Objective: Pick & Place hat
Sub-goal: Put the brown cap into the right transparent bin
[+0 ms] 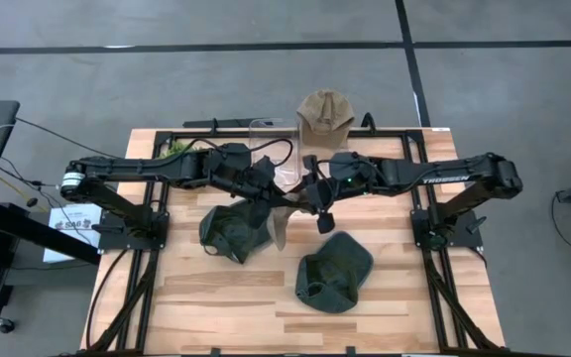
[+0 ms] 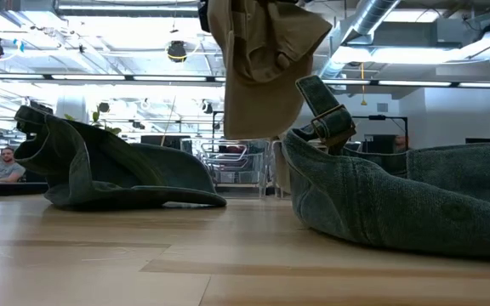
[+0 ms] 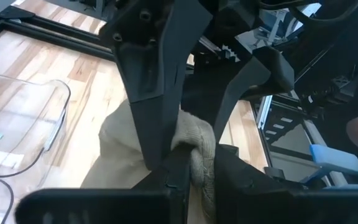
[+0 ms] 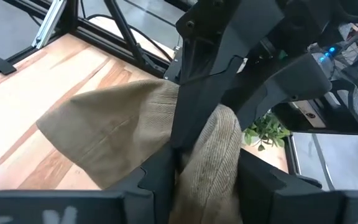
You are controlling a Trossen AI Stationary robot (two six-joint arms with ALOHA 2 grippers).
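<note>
A tan hat (image 1: 279, 226) hangs over the middle of the table between my two grippers; the low view shows it dangling clear of the wood (image 2: 258, 68). My left gripper (image 1: 278, 194) comes in from the table's left and is shut on it. My right gripper (image 1: 310, 194) comes from the right, facing the left one, and is still closing on it. Two dark green hats lie on the table: one (image 1: 234, 230) left of centre, one (image 1: 333, 273) nearer the front. Another tan hat (image 1: 325, 111) sits at the far edge. My left gripper pinches a bunched fold of the tan hat's cloth (image 3: 199, 152) between its two fingers (image 3: 174, 177). It reaches in from the table's left, slanting a little downward. The hat hangs below the fingers, clear of the table. My right gripper has a gathered ridge of the tan hat's ribbed cloth (image 4: 211, 149) between its two fingers (image 4: 160, 177). It comes from the table's right, slanting slightly down. The rest of the hat (image 4: 104, 134) spreads out and hangs below, off the table.
A clear plastic container (image 1: 269, 149) stands behind the grippers toward the far edge. Black frame rails (image 1: 434, 238) run along both sides of the wooden top. Bare wood (image 1: 226, 297) lies toward the near edge, left of the front green hat.
</note>
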